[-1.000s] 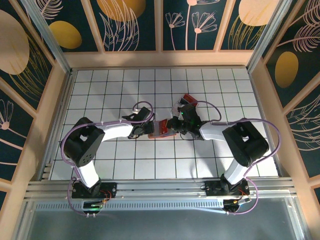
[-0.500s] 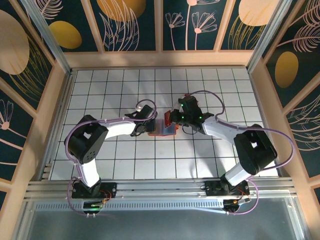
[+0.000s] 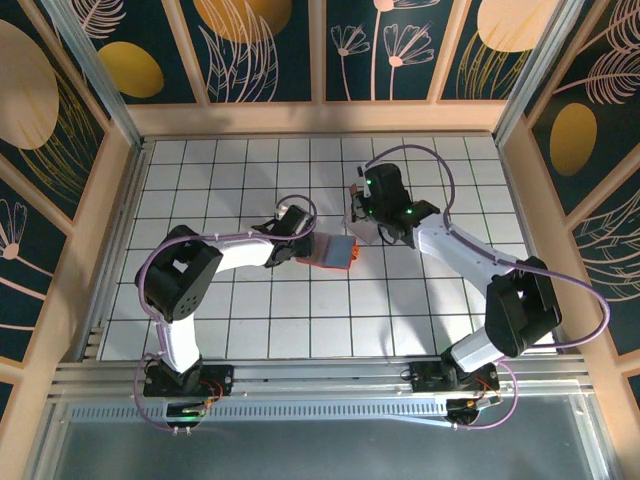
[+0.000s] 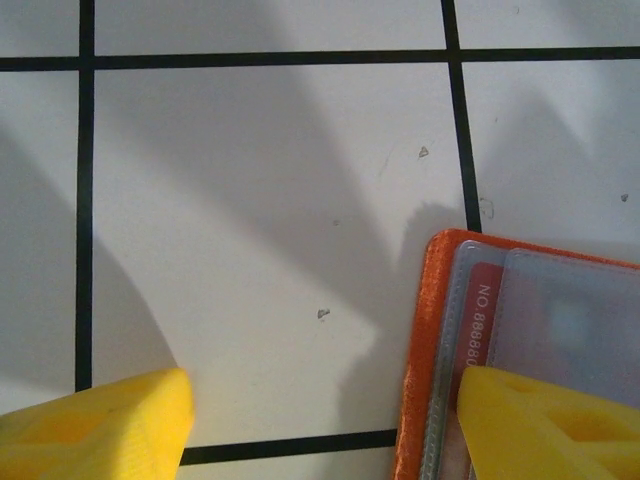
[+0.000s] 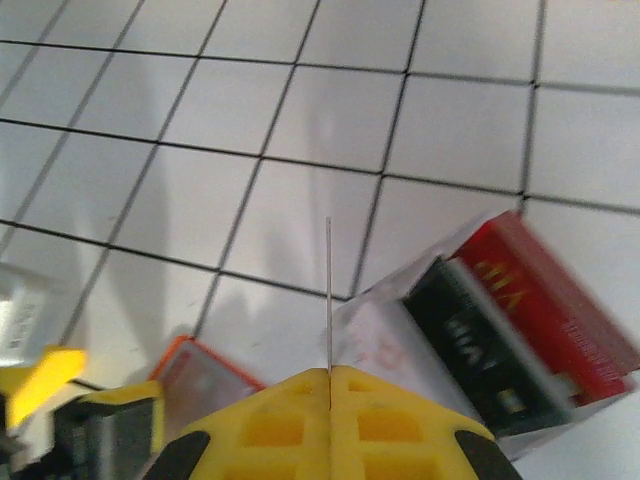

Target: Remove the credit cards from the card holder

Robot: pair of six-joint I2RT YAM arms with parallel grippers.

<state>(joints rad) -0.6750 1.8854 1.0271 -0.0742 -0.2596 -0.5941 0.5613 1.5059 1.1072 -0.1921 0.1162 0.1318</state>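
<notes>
left pincer [image 4: 320, 430]: found released, jaws spread wide, set low over the tiled desk [image 3: 240, 330]. one yellow finger [image 4: 100, 425] is seen over bare tile. the other is placed on or just above the near edge of the card holder [image 4: 418, 360]; contact cannot be confirmed.

card holder: located near the middle of the desk, between the two arms, lying open and flat, with an orange rim and a blue-grey inside. a sleeved card [image 4: 478, 310] with a red edge is noted under clear plastic, so the holder is judged not yet emptied.

right pincer [image 5: 328, 378]: found clenched on a thin card [image 5: 328, 290], seen edge-on and standing up from between the fingertips. it is held above the desk, behind and to the right of the holder and apart from it, near a clear box [image 5: 500, 320] with red and black contents.

step in hand, as judged: the gripped card is to be carried clear and laid down.

recommendations:
- the holder should be pinned by the left finger so that it is not dragged.
- the card should be set in the clear box, with the red and black cards.
- the card should be tilted near flat before release, since an edge-on drop may let it skid or fall back onto the holder.
</notes>
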